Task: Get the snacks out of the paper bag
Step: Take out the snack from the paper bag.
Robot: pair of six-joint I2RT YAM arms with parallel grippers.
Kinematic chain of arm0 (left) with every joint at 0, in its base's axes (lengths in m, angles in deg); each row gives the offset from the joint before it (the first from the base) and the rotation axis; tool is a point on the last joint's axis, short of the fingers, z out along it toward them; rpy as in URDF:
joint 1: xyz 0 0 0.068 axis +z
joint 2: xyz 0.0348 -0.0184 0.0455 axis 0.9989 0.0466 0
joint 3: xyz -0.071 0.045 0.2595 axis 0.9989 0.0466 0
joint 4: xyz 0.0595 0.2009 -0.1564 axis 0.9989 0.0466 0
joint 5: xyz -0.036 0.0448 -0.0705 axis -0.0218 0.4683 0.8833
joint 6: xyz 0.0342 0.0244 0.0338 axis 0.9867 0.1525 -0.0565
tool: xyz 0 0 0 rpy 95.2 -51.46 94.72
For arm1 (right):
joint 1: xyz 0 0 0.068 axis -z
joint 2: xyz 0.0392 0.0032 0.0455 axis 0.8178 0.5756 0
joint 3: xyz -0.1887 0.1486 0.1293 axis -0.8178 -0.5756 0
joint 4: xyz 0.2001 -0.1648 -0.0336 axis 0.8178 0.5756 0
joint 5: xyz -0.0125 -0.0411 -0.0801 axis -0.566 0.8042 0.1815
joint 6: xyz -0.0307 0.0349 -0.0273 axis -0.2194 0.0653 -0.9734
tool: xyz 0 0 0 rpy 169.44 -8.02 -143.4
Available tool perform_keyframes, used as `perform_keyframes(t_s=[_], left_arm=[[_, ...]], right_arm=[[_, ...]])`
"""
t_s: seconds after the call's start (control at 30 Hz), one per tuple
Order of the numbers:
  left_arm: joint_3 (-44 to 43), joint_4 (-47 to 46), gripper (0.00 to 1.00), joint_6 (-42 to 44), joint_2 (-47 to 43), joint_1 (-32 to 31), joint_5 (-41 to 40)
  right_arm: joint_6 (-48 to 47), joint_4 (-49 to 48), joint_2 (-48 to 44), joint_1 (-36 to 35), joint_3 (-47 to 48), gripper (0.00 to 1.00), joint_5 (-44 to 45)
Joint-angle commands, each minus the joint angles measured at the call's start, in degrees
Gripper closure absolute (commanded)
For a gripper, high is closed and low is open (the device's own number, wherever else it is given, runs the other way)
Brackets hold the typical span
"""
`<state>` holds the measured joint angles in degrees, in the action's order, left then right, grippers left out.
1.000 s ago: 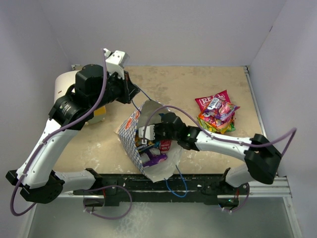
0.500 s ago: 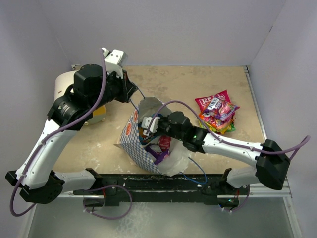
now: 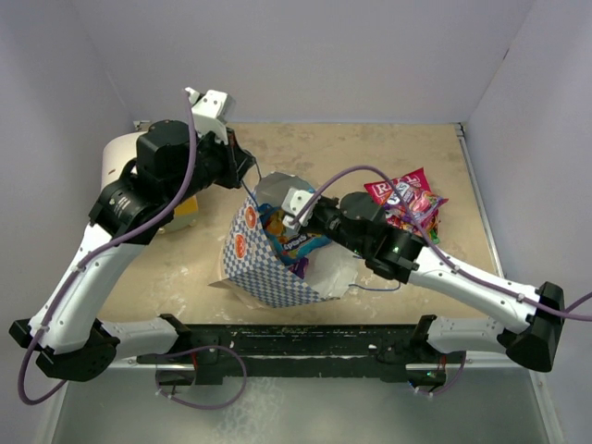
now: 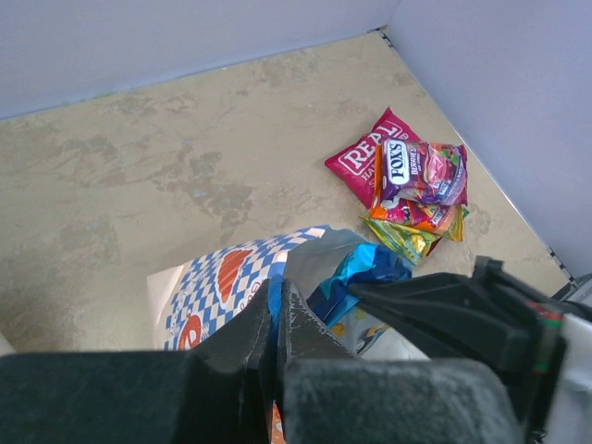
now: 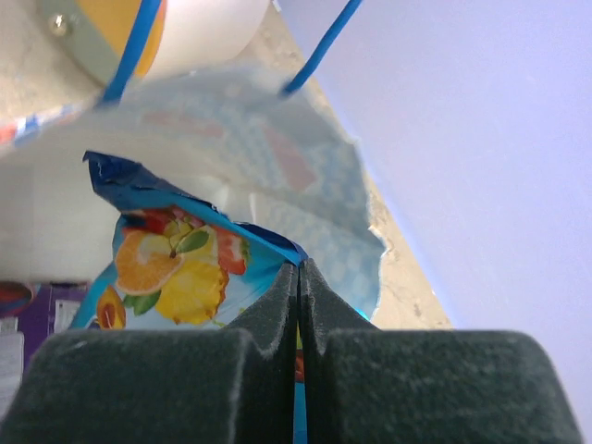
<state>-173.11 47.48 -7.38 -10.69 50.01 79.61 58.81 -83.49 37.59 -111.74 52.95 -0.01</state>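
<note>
The blue-and-white checkered paper bag [image 3: 264, 268] lies on its side at the table's middle, mouth up and rightward. My left gripper [image 3: 250, 183] is shut on the bag's blue cord handle [image 4: 269, 319], holding the bag [image 4: 217, 282] up. My right gripper [image 3: 294, 231] is shut on a blue fruit-printed snack packet [image 5: 176, 268] at the bag's mouth; the packet also shows in the top view [image 3: 298, 242]. A pile of snacks [image 3: 405, 205], with the pink-red "REAL" packet [image 4: 363, 159], lies to the right.
A white-and-orange cylinder [image 3: 120, 166] stands at the back left behind my left arm; it also shows in the right wrist view [image 5: 176, 28]. Grey walls close the table at the back and right. A black rail [image 3: 305, 338] runs along the front edge.
My right gripper has risen out of the bag toward the right with the blue packet. The bag has tipped.
</note>
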Motion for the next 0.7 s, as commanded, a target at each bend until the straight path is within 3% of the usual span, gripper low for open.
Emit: perform_keyframes(t_s=[0.0, 0.43, 0.67], left_arm=[[0.7, -4.5, 1.0, -1.8, 0.8, 0.0, 0.0], [3.4, -4.3, 1.0, -3.0, -0.1, 0.0, -4.9], [6.4, -5.0, 1.0, -3.7, -0.9, 0.0, -5.8]], right_arm=[[4.0, -4.6, -3.7, 0.1, 10.2, 1.0, 5.4], [2.7, 6.4, -3.3, 0.1, 28.1, 1.0, 18.8], [-0.2, 5.2, -2.6, 0.4, 32.2, 1.0, 30.3]])
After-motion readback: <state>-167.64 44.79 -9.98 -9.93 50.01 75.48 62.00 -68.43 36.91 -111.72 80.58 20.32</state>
